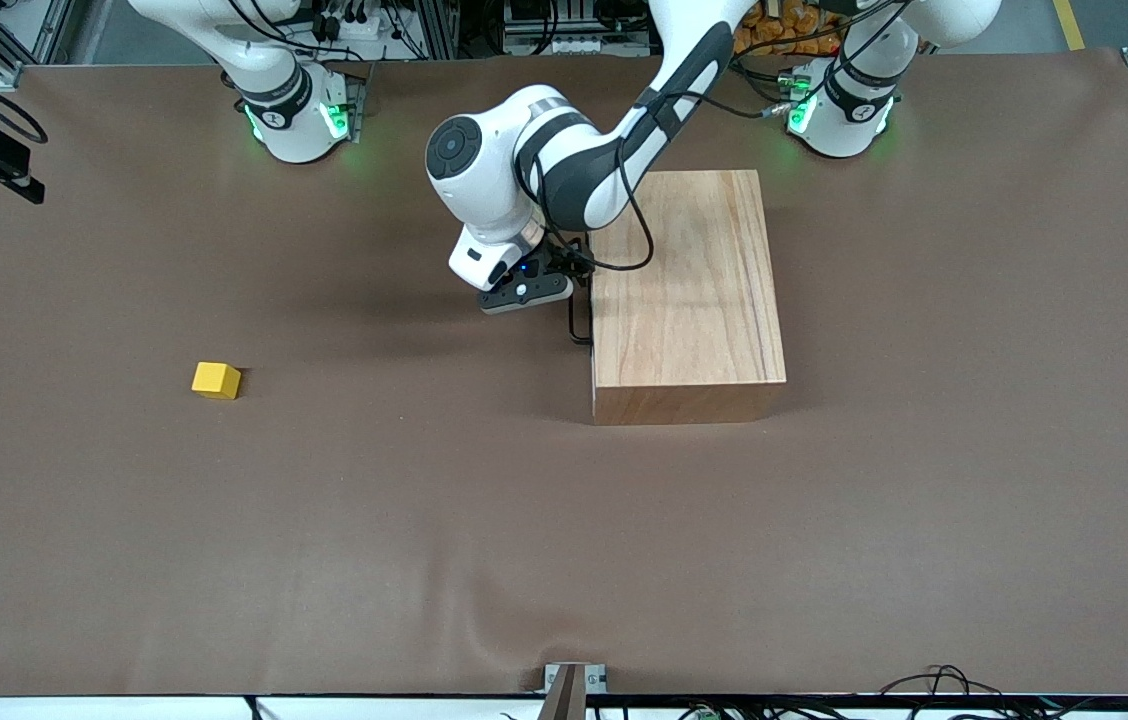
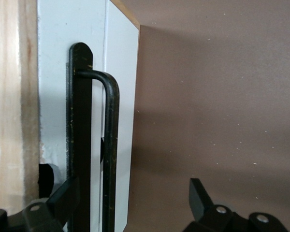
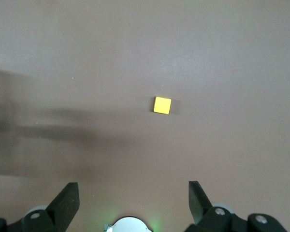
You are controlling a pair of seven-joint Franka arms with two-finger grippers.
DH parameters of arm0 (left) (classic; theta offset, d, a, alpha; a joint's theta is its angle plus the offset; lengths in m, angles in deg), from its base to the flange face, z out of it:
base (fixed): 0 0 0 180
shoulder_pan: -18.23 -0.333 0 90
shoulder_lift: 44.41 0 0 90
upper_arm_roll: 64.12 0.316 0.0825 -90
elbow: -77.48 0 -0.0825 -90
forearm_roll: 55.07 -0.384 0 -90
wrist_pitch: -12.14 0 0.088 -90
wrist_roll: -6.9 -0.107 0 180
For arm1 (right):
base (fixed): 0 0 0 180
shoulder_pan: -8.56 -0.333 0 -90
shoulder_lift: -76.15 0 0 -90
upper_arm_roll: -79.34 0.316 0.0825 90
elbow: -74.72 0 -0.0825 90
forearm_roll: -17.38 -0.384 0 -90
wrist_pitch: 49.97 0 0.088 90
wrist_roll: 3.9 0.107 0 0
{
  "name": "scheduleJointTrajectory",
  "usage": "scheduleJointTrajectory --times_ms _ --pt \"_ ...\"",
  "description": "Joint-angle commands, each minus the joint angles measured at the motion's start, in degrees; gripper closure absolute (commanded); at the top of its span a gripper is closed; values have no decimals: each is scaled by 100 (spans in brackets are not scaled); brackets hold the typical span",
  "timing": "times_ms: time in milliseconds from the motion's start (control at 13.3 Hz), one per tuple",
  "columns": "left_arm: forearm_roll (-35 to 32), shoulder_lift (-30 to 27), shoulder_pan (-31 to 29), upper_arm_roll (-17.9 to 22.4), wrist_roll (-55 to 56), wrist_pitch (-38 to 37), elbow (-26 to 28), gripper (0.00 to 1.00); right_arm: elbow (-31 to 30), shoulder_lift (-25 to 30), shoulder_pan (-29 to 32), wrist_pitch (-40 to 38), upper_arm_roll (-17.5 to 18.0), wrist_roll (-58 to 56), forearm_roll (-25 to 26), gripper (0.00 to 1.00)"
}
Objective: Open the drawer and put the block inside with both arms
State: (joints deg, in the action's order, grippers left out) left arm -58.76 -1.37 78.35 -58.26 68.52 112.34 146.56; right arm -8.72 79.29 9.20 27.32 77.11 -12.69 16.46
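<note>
Currently:
left gripper (image 2: 130, 203): spread around drawer handle (image 2: 111, 145), not clamped
right gripper (image 3: 133, 200): spread, high above block (image 3: 162, 105)
drawer (image 2: 121, 72): closed

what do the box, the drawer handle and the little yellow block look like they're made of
Box: light wood, visible grain, matte. Drawer handle: probably black-coated metal wire, slightly scuffed, against the smooth white front panel. Block: uniform yellow, flat finish; painted wood or plastic, can't tell.

The left arm reaches down beside the wooden box (image 1: 689, 290), its left claw (image 2: 130, 203) spread wide around the handle (image 2: 110, 145). The right claw (image 3: 134, 200) hangs high, fingers apart, waiting.
</note>
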Motion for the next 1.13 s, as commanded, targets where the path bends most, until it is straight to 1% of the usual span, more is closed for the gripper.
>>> scheduleJointTrajectory --times_ms 0,901,1051 --pt "-123 152 61 46 17 192 -123 0 -41 72 94 -30 56 -70 22 0" --pt "-114 319 61 29 69 562 -123 0 -41 63 103 -30 56 -70 13 0" --pt "-114 319 70 11 69 789 -123 0 -41 72 103 -30 56 -70 13 0"
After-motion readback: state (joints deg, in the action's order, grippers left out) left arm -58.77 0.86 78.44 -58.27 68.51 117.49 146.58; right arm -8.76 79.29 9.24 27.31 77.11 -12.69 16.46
